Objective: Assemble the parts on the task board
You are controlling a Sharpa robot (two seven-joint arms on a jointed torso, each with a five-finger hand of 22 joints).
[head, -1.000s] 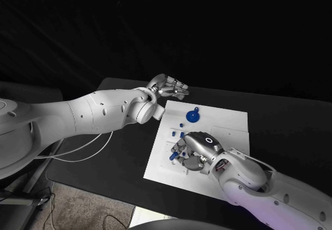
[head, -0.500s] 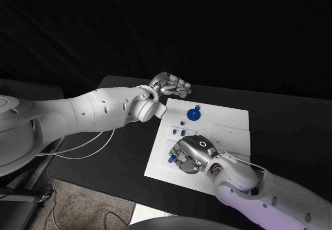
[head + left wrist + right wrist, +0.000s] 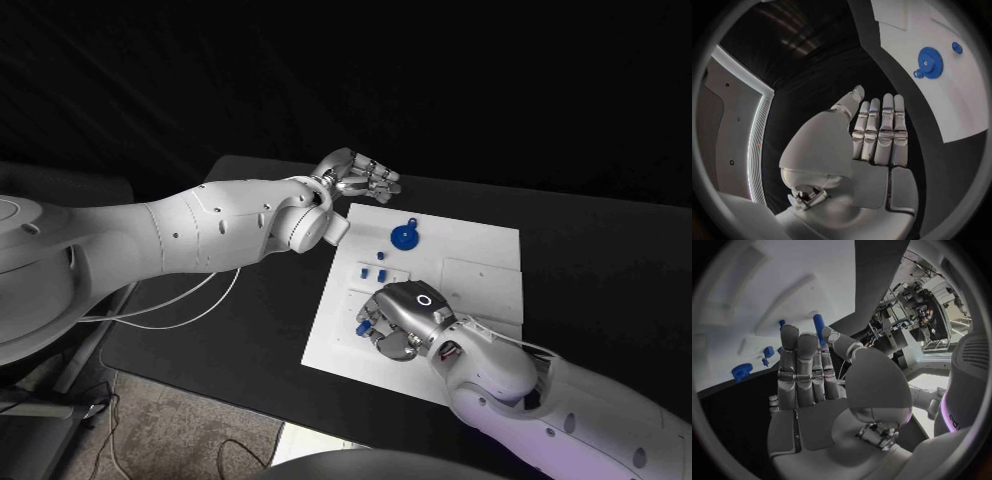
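While the white rectangular task board (image 3: 462, 262) lies in the middle of the black bench (image 3: 606, 250), the left hand (image 3: 358, 178) hovers just beyond the board's far left corner, its silver fingers straight, side by side and holding nothing. On the board itself, a round blue toothed gear (image 3: 404, 238) lies flat near that far left corner, with a smaller blue knob (image 3: 413, 224) just beside it; both look seated on their shafts, so they count as work done. Nearer the board's middle, a few short blue pegs (image 3: 378, 270) stand close together at its left side, seemingly already in their holes, though too small to be sure. Further right and toward the board's near edge, the right hand (image 3: 401, 322) rests low over the plate, palm down, with a slim blue cylindrical pin (image 3: 819, 325) pinched between thumb and fingertips; the pin's tip points at the white surface, but whether it touches a hole cannot be told. As a judgement, assembly is partway: one pin is being placed, and the gear and knob look seated. The parts are plain matte blue plastic, small against the board.
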